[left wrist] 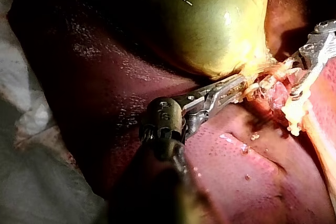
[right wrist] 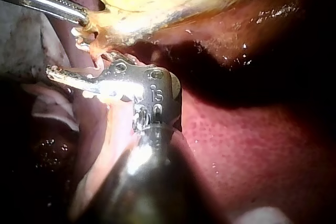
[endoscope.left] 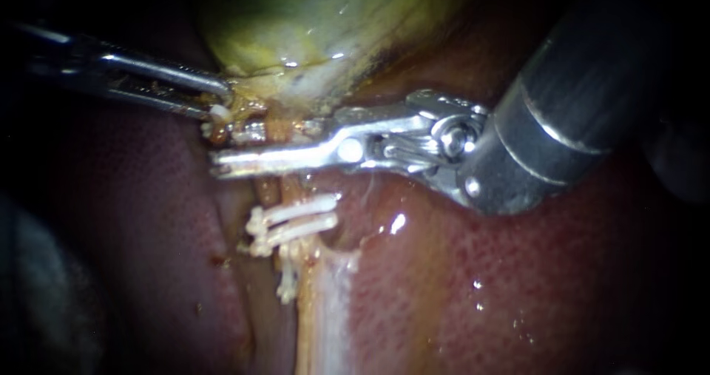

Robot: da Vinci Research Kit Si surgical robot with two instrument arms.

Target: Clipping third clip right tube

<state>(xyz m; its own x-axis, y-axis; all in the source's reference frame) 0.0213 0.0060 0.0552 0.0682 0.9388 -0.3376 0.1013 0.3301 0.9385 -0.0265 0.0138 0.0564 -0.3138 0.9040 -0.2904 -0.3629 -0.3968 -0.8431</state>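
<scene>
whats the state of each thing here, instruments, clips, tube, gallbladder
left instrument: jaws shut on the gallbladder at its narrow end
right instrument: jaws open, one on each side of the tube
tube: uncut, running between the right instrument's jaws
two clips: shut across the tube, side by side, clear of the jaws
gallbladder: rounded and glossy, no hole showing
</scene>
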